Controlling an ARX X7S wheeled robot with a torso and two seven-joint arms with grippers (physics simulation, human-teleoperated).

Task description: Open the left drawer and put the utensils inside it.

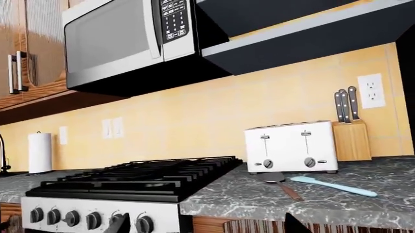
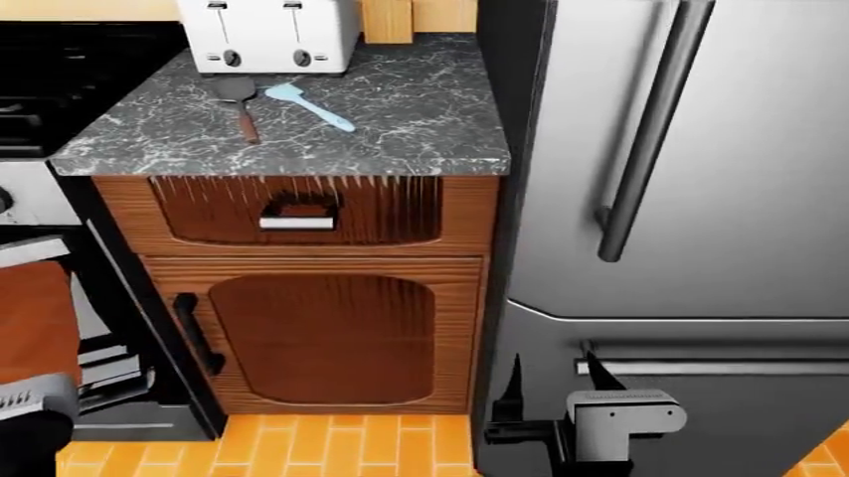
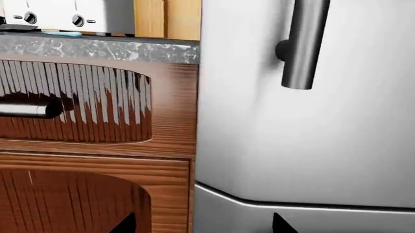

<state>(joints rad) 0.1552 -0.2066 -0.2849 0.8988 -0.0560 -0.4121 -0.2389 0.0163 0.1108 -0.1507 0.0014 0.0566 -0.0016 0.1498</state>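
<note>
The left drawer (image 2: 298,207) is closed under the marble counter, its ribbed front carrying a short silver handle (image 2: 297,221). In the right wrist view the drawer (image 3: 77,104) and handle (image 3: 26,110) are close ahead. Both utensils lie on the counter in front of the toaster: a dark spatula with a wooden handle (image 2: 242,107) (image 1: 283,184) and a light-blue spatula (image 2: 309,106) (image 1: 334,186). My right gripper (image 2: 555,383) (image 3: 204,224) hangs open and empty low by the fridge. My left gripper (image 1: 204,225) is open and empty, facing the stove and counter edge.
A white toaster (image 2: 269,33) and a knife block (image 1: 351,138) stand at the counter's back. The steel fridge (image 2: 690,199) rises on the right and the gas stove (image 1: 129,182) on the left. A cabinet door (image 2: 325,333) sits under the drawer, and a microwave (image 1: 123,41) hangs above.
</note>
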